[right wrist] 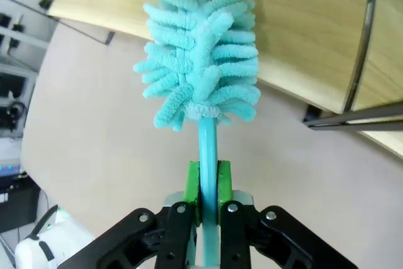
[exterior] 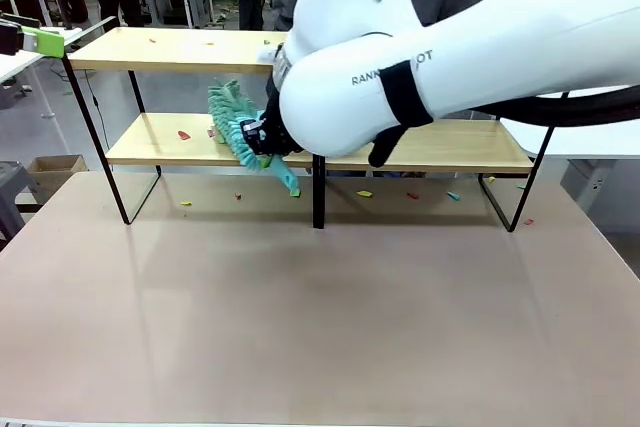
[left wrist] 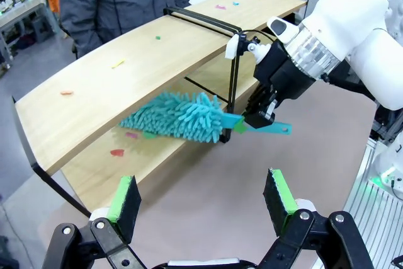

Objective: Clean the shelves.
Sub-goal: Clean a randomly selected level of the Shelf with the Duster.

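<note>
As the right claw (right wrist: 209, 182) clamps the duster (right wrist: 201, 74), the shelves (right wrist: 302, 29) lie just ahead.

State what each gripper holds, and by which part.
The right gripper clamps the teal duster by its handle, just below the fluffy head. The left gripper is open and holds nothing.

From where I'm standing, the right arm (exterior: 480, 47) is blocking the middle of the shelves (exterior: 170, 49). At ten o'clock in the front view, the left gripper (exterior: 30, 40) is running off the edge. In the right wrist view, the duster (right wrist: 201, 48) is getting cropped at twelve o'clock. The scraps (exterior: 184, 134) are looking too small to name.
</note>
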`<state>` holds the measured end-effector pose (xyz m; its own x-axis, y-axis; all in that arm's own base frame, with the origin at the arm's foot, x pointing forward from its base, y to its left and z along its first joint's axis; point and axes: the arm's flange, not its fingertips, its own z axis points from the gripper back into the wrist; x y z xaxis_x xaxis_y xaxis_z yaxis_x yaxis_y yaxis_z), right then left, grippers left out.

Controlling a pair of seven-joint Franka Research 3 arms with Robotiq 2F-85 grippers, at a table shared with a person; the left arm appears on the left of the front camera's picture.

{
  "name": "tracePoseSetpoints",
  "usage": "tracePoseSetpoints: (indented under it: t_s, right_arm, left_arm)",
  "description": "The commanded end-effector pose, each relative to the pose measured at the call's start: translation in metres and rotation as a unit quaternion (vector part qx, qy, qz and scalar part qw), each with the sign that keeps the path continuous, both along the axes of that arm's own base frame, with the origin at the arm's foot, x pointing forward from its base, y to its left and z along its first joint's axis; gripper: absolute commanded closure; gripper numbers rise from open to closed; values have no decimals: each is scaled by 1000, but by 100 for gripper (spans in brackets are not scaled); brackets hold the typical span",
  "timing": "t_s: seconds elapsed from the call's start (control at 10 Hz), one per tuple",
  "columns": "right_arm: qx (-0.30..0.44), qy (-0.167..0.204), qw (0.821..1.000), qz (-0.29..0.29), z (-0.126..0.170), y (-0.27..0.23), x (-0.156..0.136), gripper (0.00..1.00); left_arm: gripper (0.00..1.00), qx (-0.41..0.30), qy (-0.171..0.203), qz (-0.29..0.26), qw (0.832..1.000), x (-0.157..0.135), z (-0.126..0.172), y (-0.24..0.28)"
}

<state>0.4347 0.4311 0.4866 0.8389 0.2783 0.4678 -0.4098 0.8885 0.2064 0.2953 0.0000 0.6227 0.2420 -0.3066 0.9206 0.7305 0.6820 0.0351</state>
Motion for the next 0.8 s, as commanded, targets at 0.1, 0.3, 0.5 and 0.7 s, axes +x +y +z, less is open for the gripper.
tracePoseSetpoints:
  t_s: [0.1,0.3,0.5,0.7]
  right_arm:
    - [9,13,995,96,16,6,4,87]
    - [-16,74,972,224,24,6,3,87]
    - [24,105,941,322,37,-11,-13,87]
    - [73,139,895,417,56,-49,-44,87]
  left_arm:
    - [0,-2,2,-1,1000,0,-1,-1]
    - [0,-2,2,-1,1000,0,-1,-1]
    - [0,-2,2,-1,1000,0,-1,-1]
    - [0,-2,2,-1,1000,0,-1,-1]
